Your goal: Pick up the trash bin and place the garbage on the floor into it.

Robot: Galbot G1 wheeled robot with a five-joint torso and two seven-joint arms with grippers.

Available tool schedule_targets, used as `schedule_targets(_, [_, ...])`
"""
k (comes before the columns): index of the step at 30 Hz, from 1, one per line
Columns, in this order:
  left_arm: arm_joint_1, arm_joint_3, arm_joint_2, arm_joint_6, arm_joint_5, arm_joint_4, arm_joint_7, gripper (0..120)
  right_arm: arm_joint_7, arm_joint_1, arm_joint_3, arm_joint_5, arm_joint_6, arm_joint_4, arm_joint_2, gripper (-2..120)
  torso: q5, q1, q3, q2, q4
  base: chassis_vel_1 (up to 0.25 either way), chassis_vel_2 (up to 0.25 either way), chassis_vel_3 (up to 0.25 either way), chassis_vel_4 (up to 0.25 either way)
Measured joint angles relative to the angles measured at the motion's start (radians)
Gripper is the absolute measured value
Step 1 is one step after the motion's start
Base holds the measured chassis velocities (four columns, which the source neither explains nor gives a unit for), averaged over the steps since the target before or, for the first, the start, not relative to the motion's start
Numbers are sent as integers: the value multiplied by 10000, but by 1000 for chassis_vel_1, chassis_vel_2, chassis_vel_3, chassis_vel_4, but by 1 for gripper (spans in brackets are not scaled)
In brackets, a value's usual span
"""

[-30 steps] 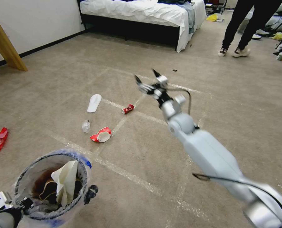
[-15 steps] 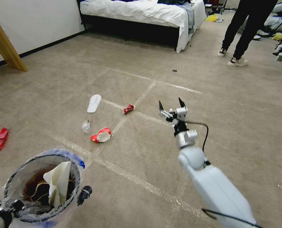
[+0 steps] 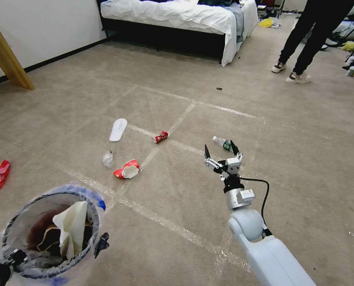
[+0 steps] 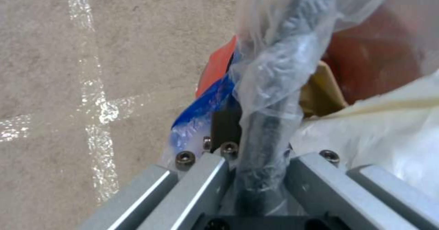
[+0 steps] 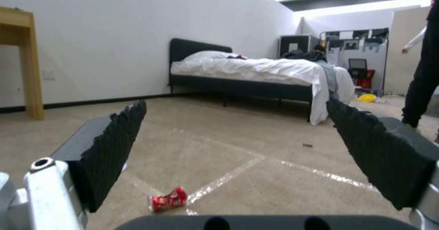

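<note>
In the head view we've got the bin (image 3: 52, 234) at lower left, pinched at its near rim by the left gripper (image 3: 2, 266), with paper (image 3: 72, 230) already inside. Centre frame, the right gripper (image 3: 221, 150) hangs above the floor (image 3: 185, 95), fingers spread wide, empty. Just past its tips lies the bottle (image 3: 221, 143), long axis running from upper left to lower right across the fingers' line, cap end at upper left. The right arm is clearly the nearer one. Further left sit the can (image 3: 160, 136), the cup (image 3: 126, 169), a clear wrapper (image 3: 108, 158) and a white slipper (image 3: 118, 129); a red wrapper (image 3: 2, 173) is at the far left edge.

The left wrist view puts us tight on the bin's bagged rim (image 4: 270, 85), clamped between the fingers.

In the right wrist view, two black fingers (image 5: 114, 147) stand far apart, the can (image 5: 168, 199) low between them, left of centre, lying roughly crosswise on the carpet.
</note>
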State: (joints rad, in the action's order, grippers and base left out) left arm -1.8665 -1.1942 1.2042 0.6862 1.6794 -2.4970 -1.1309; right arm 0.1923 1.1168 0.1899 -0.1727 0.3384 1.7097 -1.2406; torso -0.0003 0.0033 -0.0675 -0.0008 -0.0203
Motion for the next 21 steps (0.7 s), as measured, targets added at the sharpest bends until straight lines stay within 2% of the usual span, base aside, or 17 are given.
schedule_targets(9, [-34, -14, 23, -8, 4, -34, -30, 0, -219, 511, 61, 308, 418, -64, -154, 100, 1, 1, -1, 0, 0, 0, 0, 0, 0])
schedule_targets(21, [-72, 110, 274, -124, -127, -35, -171, 0, -385, 699, -52, 499, 656, -164, -83, 100, 1, 0, 0, 0, 0, -9, 12, 8, -6])
